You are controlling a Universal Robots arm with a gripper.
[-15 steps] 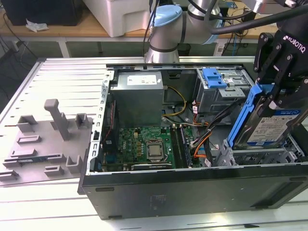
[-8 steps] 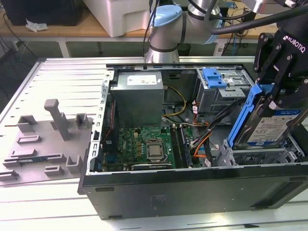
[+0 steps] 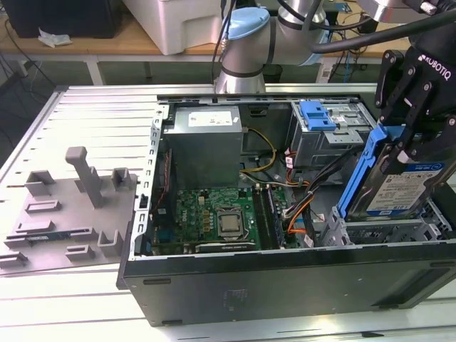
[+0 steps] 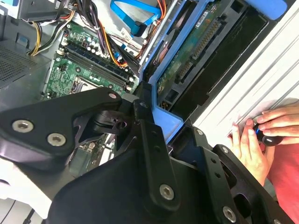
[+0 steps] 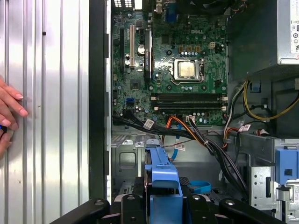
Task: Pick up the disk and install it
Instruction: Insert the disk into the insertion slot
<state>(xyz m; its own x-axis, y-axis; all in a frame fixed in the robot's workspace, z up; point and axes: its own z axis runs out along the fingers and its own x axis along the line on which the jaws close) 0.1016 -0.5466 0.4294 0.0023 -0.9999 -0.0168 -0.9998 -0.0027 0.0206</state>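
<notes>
**A:** Where is the drive?

**B:** The flat rectangular silver disk (image 3: 399, 187), with its white-and-blue label and blue plastic frame, is held above the open black metal computer case (image 3: 285, 285). It is at the case's end toward the exterior view's right. It stands steeply tilted, the label facing the exterior camera.

**A:** And the pincer?

**B:** The black pincer (image 3: 420, 146) is clamped tight on the disk's upper end (the blue frame (image 5: 163, 182) juts out past it in the first wrist view).

**A:** Is the disk seated?

**B:** Its lower end dips behind the silver sheet-metal bay (image 3: 385, 228) in that corner of the case. I cannot tell whether the two touch. The second wrist view shows the disk's green circuit-board underside (image 4: 196, 42).

**A:** What else is inside the case?

**B:** A green motherboard (image 3: 214, 206) covers the middle of the case floor. A grey metal power-supply box (image 3: 203, 142) sits against the case wall nearest the arm's grey base (image 3: 242, 64). A silver drive cage with a blue latch (image 3: 317, 117) is beside that box, on the disk's side. Orange and black cables (image 3: 299, 206) run between the motherboard and the bay.

**A:** And outside the case?

**B:** The case lies on its side on a slatted aluminium bench (image 3: 92, 114). A grey plastic fixture (image 3: 71, 206) sits on the bench off the case's opposite end. A person's hand (image 4: 254, 144) rests on the bench just outside the case wall.
</notes>
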